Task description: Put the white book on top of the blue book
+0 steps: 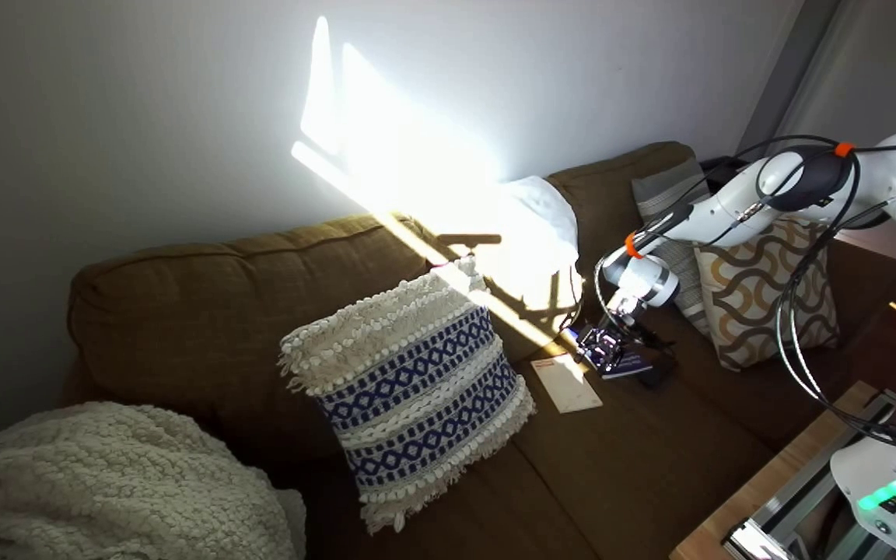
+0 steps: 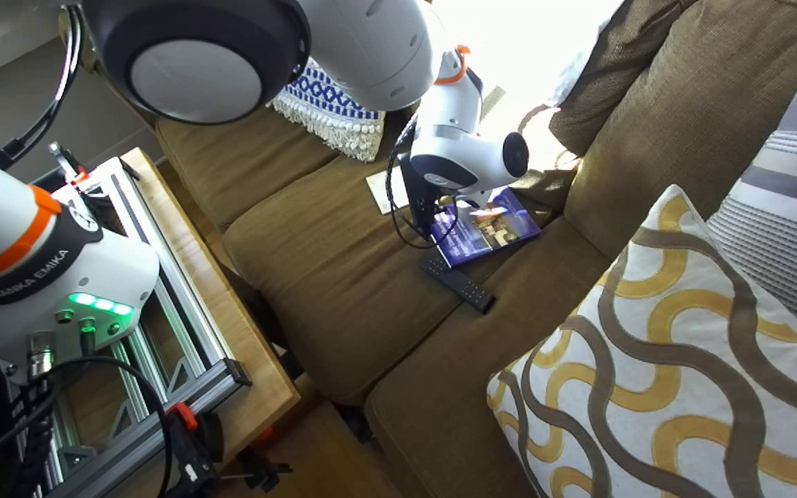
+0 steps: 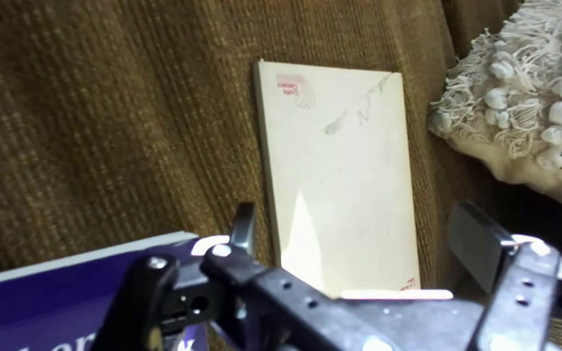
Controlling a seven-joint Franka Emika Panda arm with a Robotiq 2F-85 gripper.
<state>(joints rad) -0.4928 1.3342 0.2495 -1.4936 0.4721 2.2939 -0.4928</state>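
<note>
Tool (image 3: 357, 231): in the wrist view, mine, its fingers (image 3: 476, 243) spread far apart and gripping nothing, the white book (image 3: 342, 175) framed between them; their height over the cover I cannot tell.
White book: lining up its pickup, by my judgement; I should advance along it, descend square to its long edges until both fingers graze the bench (image 3: 115, 136), then squeeze gently, sparing the blue book (image 3: 42, 302).
Pillow (image 1: 425, 397): in an exterior view, patterned, near the white book, which lies flat, back from the bench's front edge.
Wall (image 1: 183, 117): sunlight (image 1: 417, 124) blazes across it and the backrest (image 1: 246, 311), bleaching detail.
Remote (image 2: 457, 283): in an exterior view, just beside the blue book, which lies toward the bench's back edge on brown cloth likely to give.
</note>
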